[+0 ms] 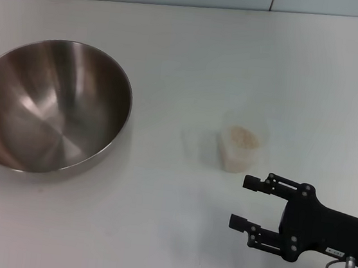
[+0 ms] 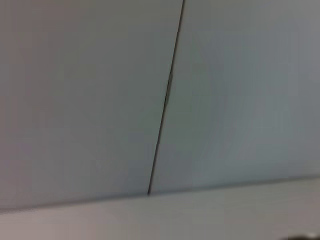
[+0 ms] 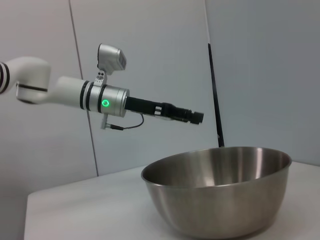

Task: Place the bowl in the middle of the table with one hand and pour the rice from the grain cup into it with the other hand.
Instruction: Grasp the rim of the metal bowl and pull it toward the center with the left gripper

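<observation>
The right gripper [image 1: 242, 203] held its fingers [image 1: 251, 183] spread apart, empty; the grain cup [image 1: 239, 147] of rice [image 1: 242, 137] stood just beyond them on the worktop [image 1: 154, 235]. The bowl [image 1: 46, 103] sat well apart. The left gripper [image 3: 192, 116] hung to the left of the bowl, its fingers' state unreadable.

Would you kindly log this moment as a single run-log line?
bowl: left on table, empty | grain cup: upright, holds rice | right tool: open, near cup, apart | left tool: raised, left of the bowl

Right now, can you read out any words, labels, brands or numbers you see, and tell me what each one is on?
Right gripper: a small white label on its black body, too small to read.
Left gripper, bowl, grain cup, table: no text visible.
Nothing else readable.
</observation>
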Available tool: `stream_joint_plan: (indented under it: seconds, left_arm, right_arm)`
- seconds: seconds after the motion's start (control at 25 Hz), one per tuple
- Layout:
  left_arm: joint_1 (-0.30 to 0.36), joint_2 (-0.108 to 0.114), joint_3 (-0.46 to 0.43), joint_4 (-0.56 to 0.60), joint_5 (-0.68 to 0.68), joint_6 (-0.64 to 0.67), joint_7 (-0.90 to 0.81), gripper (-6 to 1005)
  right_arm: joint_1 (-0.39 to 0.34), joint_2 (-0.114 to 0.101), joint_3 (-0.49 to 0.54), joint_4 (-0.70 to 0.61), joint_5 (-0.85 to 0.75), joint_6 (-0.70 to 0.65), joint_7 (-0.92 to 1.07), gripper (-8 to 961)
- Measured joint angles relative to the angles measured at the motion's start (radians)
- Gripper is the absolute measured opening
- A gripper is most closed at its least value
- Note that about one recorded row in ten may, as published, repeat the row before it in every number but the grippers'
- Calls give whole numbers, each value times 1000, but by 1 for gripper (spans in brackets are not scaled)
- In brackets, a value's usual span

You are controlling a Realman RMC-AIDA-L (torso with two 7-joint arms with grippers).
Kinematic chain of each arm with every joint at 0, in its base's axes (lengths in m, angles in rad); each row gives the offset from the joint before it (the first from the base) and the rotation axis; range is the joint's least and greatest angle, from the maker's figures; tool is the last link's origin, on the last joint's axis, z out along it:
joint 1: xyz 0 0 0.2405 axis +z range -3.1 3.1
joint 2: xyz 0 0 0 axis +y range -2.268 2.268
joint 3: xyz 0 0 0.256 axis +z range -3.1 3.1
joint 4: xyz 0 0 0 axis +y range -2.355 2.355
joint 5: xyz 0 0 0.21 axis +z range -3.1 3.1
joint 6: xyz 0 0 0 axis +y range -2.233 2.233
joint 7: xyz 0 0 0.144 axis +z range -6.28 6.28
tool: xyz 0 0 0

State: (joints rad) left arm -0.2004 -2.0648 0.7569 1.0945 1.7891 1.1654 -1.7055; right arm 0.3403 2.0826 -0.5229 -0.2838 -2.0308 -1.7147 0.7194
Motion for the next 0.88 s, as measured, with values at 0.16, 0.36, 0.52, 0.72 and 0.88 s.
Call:
stream_joint_plan:
  seconds: [0.16, 0.36, 0.52, 0.72, 0.88]
  left_arm:
    - [-26, 3, 0, 51, 155, 34, -141, 814]
    - [-64, 5, -9, 108, 288, 117, -267, 813]
    - [-98, 6, -9, 130, 386, 159, -335, 813]
    - [-131, 5, -10, 132, 470, 184, -369, 813]
    - [-151, 4, -10, 133, 525, 187, -396, 813]
  right_arm:
    - [4, 0, 0, 0, 0, 2, 3, 703]
    - [9, 0, 0, 0, 1, 3, 5, 703]
    - [13, 0, 0, 0, 1, 5, 8, 704]
    - [14, -1, 0, 0, 2, 7, 9, 704]
    - [14, -1, 0, 0, 1, 8, 9, 704]
